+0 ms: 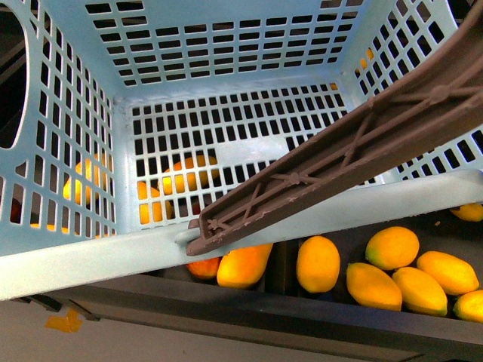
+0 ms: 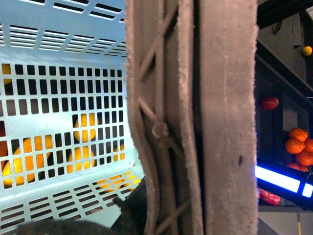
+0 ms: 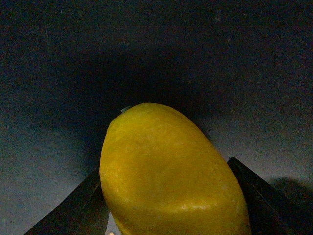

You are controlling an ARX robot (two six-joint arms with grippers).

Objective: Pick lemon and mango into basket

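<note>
Right hand (image 3: 171,200) gripping mango (image 3: 166,166), dark fingers (image 3: 73,210) pressed against either side — snug

In my left wrist feed I see oranges (image 2: 297,142) clustered together, a red fruit (image 2: 269,103) near them and a glowing blue light strip (image 2: 278,178). My front feed shows an orange scrap (image 1: 64,322) on a grey surface (image 1: 23,343).

Brown handle (image 1: 355,143) aslant across the basket (image 1: 75,264) mouth.
</note>
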